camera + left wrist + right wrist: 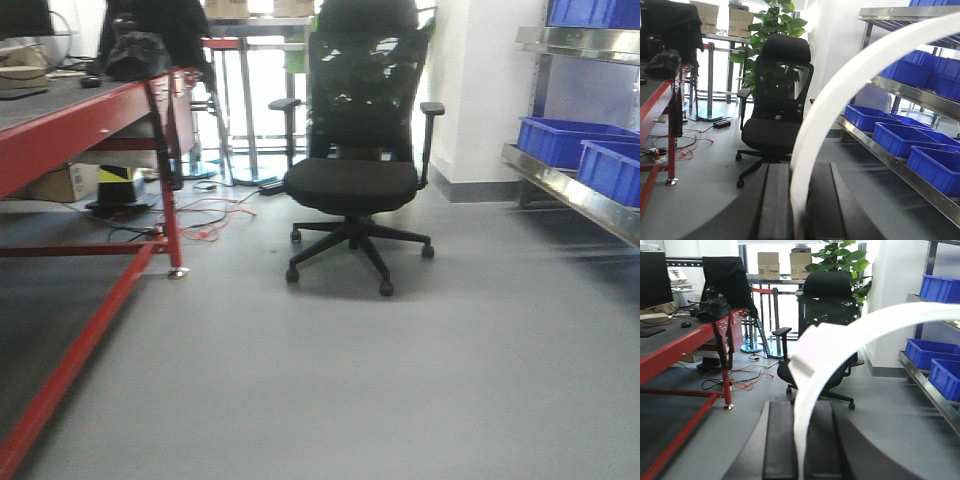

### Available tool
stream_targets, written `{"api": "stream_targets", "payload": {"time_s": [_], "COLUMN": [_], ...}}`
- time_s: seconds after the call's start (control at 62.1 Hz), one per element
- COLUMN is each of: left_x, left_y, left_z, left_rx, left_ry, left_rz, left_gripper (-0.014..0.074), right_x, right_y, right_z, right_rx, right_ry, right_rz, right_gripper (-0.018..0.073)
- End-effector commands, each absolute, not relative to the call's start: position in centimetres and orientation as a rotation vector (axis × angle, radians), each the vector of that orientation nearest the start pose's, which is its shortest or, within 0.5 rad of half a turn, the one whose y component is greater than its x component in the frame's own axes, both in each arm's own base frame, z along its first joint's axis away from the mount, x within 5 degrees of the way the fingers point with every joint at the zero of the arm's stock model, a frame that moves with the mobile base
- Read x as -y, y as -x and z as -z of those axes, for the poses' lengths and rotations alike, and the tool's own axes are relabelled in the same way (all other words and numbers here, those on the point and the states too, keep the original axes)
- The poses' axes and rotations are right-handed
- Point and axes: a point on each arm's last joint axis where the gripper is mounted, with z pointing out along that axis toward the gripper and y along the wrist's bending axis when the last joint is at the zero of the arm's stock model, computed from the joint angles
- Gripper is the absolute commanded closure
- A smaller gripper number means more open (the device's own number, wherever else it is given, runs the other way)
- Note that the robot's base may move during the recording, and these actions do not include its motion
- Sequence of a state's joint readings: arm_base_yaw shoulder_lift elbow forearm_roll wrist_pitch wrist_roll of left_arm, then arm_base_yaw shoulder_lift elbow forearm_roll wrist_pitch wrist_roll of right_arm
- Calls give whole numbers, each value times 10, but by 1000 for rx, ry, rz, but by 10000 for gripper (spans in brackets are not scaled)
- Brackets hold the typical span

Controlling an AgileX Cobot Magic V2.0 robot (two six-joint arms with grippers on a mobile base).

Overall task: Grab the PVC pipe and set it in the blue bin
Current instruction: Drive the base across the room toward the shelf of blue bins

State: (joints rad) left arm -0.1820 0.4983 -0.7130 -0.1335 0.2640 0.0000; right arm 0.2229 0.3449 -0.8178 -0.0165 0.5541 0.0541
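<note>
Task's thing: the PVC pipe (812,130) is white and curved; in the left wrist view it rises from between the dark fingers at the bottom edge and arcs up to the right; the right wrist view shows a similar white arc with a stepped collar part-way along; I cannot tell whether this is one pipe held in two places or two pipes
Left pincer (799,172): clamped on the pipe, with a finger close against each side, as far as the blurred near view shows
Right pincer (801,407): likewise clamped on the pipe, which stands up out of the gap between its fingers
Blue bin (575,140): several stand in a row on the steel shelf (570,195) at the right; none lies beneath either pincer; the pipe is well apart from them
Surroundings: an office chair (350,180) stands in the middle of the floor; the red counter (60,130) runs along the left; the front view shows neither arm nor pipe
Done: the grab looks complete; the pipe is held in the air and rests on no surface
Left to do: carry it to the shelf, bring it over a bin and let go; I judge the task to be about half done
Watch: the long arc reaches well beyond the pincers and could catch the shelf rail on approach
</note>
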Motion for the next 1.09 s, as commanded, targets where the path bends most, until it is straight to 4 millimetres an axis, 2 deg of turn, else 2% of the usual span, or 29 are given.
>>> {"api": "stream_targets", "payload": {"time_s": [0.0,1.079], "left_x": [20,20], "left_y": [-91,-91], "left_z": [-394,-394], "left_rx": [-1508,-1508], "left_ry": [-69,-69], "left_rz": [274,274], "left_gripper": [707,707], "right_x": [-7,-7], "right_y": [-37,-37], "right_z": [-410,-410], "right_rx": [-1527,-1527], "right_ry": [137,137], "right_rz": [-195,-195], "right_gripper": [727,727]}}
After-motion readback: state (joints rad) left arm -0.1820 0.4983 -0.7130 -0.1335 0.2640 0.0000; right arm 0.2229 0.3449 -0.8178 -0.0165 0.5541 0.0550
